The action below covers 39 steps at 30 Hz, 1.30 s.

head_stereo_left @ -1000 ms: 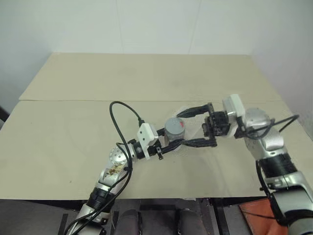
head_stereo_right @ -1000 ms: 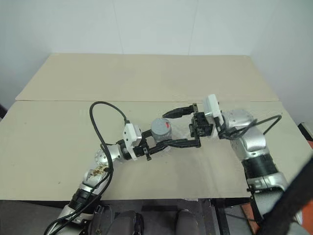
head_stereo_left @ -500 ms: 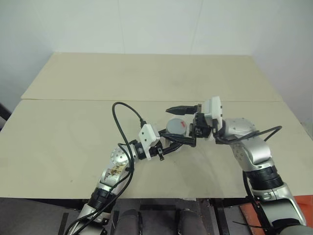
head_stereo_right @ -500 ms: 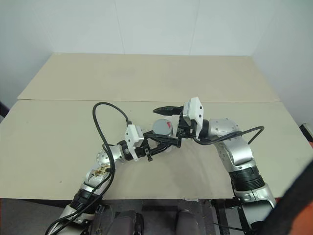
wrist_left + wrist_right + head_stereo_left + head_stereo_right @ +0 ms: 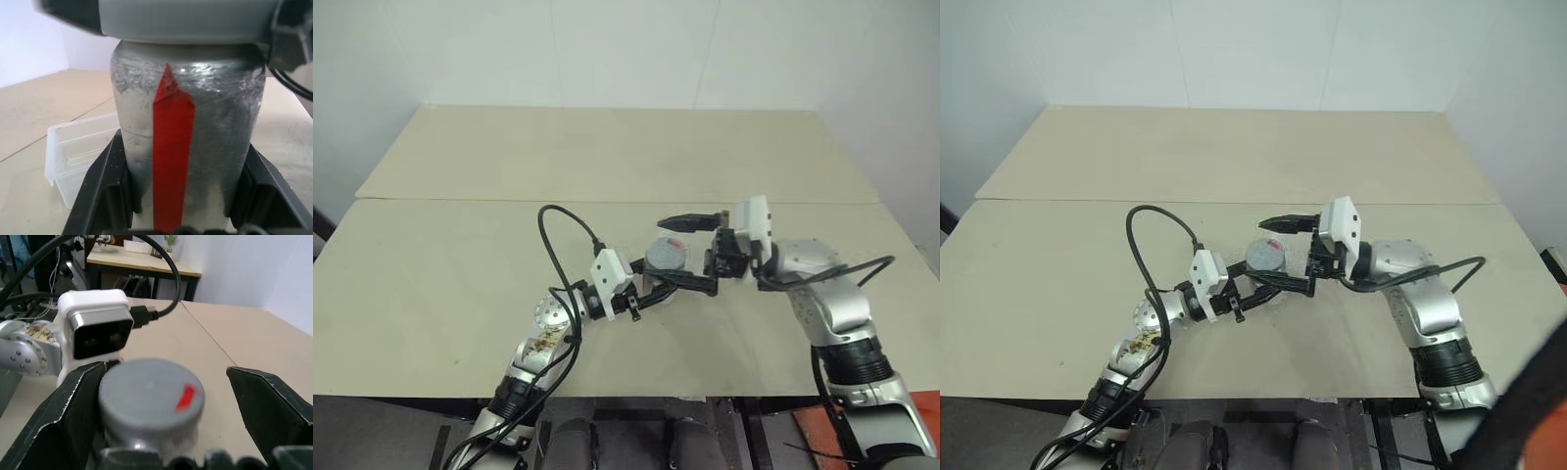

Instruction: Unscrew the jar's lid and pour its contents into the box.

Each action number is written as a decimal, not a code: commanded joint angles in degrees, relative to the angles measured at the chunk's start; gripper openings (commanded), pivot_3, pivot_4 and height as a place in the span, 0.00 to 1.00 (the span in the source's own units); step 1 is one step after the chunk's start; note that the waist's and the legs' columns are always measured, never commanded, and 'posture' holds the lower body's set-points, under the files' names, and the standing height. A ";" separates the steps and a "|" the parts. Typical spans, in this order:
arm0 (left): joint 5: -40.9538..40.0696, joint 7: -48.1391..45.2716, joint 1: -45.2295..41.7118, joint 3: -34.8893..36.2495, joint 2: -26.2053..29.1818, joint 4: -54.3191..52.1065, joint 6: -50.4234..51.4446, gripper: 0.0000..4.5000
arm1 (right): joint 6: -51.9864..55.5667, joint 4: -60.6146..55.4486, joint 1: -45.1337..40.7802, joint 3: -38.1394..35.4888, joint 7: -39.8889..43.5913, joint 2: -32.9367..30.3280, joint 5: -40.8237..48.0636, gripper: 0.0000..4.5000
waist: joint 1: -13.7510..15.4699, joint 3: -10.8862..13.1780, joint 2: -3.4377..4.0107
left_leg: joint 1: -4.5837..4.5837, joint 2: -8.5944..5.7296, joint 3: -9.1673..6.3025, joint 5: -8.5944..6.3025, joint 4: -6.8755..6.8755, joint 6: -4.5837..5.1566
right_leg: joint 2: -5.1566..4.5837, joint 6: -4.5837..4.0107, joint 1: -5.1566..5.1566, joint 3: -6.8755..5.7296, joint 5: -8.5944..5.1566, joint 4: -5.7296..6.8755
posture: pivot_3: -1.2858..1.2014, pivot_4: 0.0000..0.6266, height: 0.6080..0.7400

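While the flat round grey lid (image 5: 150, 390) still sits on the silvery-grey cylindrical jar (image 5: 188, 137), nothing has been unscrewed or poured. The left hand (image 5: 658, 284) is clamped on the jar's body, holding it above the beige counter (image 5: 460, 264); the clear plastic box (image 5: 78, 154) lies just behind. The right hand (image 5: 166, 396), wide open, straddles the lid without gripping, having drawn in from farther right.

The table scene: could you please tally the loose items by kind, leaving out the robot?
Jar: 1
Lid, on the jar: 1
Clear box: 1
Total: 3
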 commanded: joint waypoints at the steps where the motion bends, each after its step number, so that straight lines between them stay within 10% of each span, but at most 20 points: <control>1: -0.80 -0.94 0.22 -0.47 -0.45 -1.31 -2.44 0.45 | -0.30 -0.91 0.83 -4.60 0.48 -2.13 0.46 1.00 | 0.00 0.00 0.00 | 0.01 0.00 0.00 0.00 -0.01 0.00 | 0.00 0.00 0.00 0.00 0.00 0.00 | 0.52 0.24 1.00; 20: -0.69 -1.21 0.03 -0.06 -0.20 -0.88 -2.74 0.45 | -0.07 -6.76 5.69 -8.81 5.33 -6.13 2.36 1.00 | 0.01 0.00 0.00 | 0.01 0.00 -0.01 0.00 0.00 0.00 | 0.00 0.00 0.01 0.00 0.00 -0.01 | 0.52 0.24 1.00; 39: -0.24 -0.15 0.06 0.04 -0.51 -0.66 -3.45 0.45 | 1.27 -8.77 0.06 -0.48 -4.06 3.67 -4.63 1.00 | 0.09 0.00 0.00 | 0.01 -0.01 -0.01 0.01 0.00 -0.01 | 0.00 0.00 0.01 0.00 0.00 0.01 | 0.52 0.24 1.00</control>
